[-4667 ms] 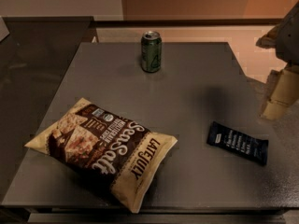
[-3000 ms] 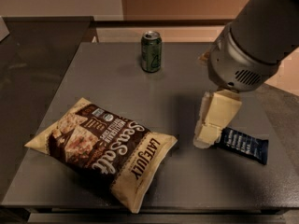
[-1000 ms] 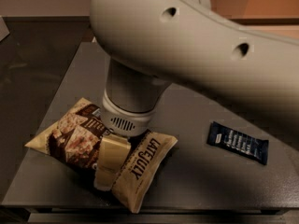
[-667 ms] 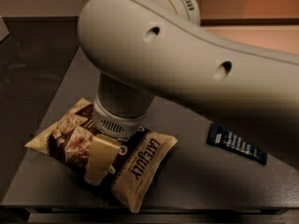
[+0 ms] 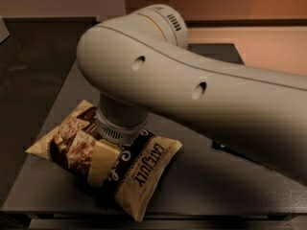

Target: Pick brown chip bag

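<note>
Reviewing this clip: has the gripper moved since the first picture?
Yes. The gripper went from the right edge of the table leftward and toward its front, and is now down on the brown chip bag.

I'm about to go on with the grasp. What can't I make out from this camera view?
- Camera view: the gripper is down on the brown chip bag, but the wrist above hides whether it has hold.
- The bag's middle lies under the wrist and gripper.
- The arm covers the far and right parts of the table. Only a dark sliver shows beneath it, too little to name.
</note>
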### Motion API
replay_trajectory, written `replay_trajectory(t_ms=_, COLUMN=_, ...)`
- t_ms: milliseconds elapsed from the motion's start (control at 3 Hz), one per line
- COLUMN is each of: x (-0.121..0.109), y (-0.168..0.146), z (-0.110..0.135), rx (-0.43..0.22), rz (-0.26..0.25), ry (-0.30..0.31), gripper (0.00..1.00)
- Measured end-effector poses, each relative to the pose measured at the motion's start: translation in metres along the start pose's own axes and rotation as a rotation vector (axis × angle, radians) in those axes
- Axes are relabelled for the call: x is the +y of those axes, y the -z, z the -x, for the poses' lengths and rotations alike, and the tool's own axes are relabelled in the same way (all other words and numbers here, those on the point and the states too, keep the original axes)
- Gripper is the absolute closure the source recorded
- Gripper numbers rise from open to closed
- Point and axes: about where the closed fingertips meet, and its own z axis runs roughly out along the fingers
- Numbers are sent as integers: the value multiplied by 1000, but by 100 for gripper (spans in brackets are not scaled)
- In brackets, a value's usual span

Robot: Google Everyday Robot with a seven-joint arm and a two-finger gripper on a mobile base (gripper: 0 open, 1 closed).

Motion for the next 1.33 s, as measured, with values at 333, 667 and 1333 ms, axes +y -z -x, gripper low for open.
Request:
replay_trajectory(t_ms=333, x=-4, y=-22, z=-7, rx=66, rz=19, ry=-4, gripper=0)
replay_trajectory(t_ms=667, x=-3, y=-33, z=-10, rx=114, rz=50, ry=14, gripper=18)
replay_trajectory(t_ms=1333, x=-12, y=3, z=-7, rx=48, rz=54, ry=27, gripper=64)
